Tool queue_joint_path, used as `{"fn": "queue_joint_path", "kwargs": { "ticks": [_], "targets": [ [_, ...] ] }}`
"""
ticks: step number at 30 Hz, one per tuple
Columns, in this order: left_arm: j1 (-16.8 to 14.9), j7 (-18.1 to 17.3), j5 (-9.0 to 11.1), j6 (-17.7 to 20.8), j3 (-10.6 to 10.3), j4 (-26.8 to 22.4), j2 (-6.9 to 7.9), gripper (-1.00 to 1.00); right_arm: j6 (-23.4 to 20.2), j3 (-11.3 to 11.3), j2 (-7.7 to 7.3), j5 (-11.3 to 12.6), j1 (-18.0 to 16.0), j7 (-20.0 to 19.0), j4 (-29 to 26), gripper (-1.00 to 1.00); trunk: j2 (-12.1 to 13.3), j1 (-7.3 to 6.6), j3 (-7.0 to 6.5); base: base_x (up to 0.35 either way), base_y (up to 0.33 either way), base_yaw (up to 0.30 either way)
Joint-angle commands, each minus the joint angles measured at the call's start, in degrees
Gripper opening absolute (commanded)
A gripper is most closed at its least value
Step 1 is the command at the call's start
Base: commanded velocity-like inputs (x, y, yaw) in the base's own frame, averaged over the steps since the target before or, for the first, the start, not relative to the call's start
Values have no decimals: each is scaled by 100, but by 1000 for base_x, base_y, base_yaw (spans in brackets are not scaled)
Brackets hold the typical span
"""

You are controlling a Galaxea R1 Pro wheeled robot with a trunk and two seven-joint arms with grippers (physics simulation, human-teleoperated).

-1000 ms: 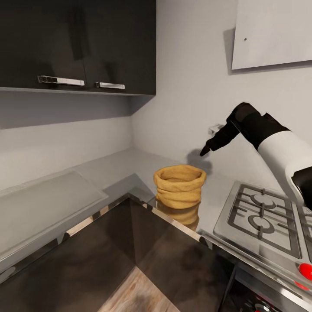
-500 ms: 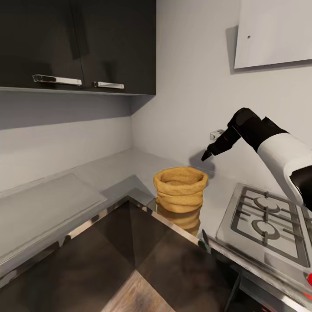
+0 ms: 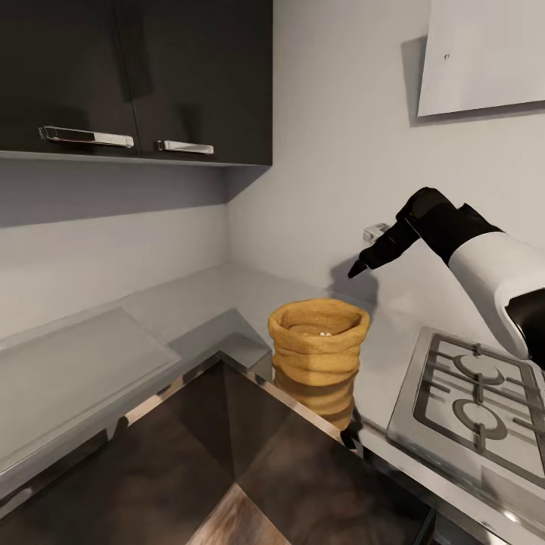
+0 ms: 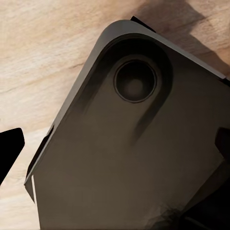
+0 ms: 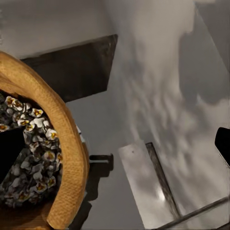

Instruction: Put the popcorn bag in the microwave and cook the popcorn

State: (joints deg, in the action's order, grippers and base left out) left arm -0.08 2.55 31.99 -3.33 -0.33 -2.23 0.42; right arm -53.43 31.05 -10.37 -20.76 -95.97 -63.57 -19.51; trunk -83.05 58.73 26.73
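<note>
Low centre of the head frame, the popcorn bag (image 3: 318, 337) stands upright on the grey table (image 3: 197, 303) at its inner corner edge. You'll find it light and floppy; pinch the rolled rim. Above it, centre right, your right claw (image 3: 359, 266) hovers; its spread isn't discernible. The microwave isn't visible from here.

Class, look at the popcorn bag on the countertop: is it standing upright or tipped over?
Upright. The popcorn bag stands on the countertop with its rolled rim facing up, and popcorn shows through the open mouth.
</note>
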Motion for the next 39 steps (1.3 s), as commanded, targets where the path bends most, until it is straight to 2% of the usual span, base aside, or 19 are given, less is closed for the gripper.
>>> {"fn": "queue_joint_path", "kwargs": {
  "ticks": [1, 15, 16, 25, 29, 39],
  "targets": [
    [-1, 18, 1, -9, -8, -5, 1, 100, 13, -4, -5, -59, -1, -56, -46, 100, -3, 0, 6, 0, 0, 0],
    [-1, 13, -20, -10, -16, -5, -3, 100, 462, 28, -92, -127, 0, -84, -496, 100, -3, 0, 6, 0, 0, 0],
    [-1, 14, -19, -9, -13, -5, -14, 100, 1726, 33, -94, -128, 0, -86, -861, 100, -3, 0, 6, 0, 0, 0],
    [-1, -16, -66, 21, -55, -4, -20, 100, 1720, 70, -101, -110, 0, -87, -662, 100, -3, 0, 6, 59, 0, 0],
    [-1, -17, -64, 11, -55, -2, -18, 100, 1721, 76, -115, -235, 0, -92, -617, 100, -3, 0, 6, 147, 0, 0],
    [-1, -22, -148, 21, -60, -5, -16, 100, 1783, 76, -119, -323, 0, -103, 31, 100, -3, 0, 6, 223, 0, 0]
  ]
}}
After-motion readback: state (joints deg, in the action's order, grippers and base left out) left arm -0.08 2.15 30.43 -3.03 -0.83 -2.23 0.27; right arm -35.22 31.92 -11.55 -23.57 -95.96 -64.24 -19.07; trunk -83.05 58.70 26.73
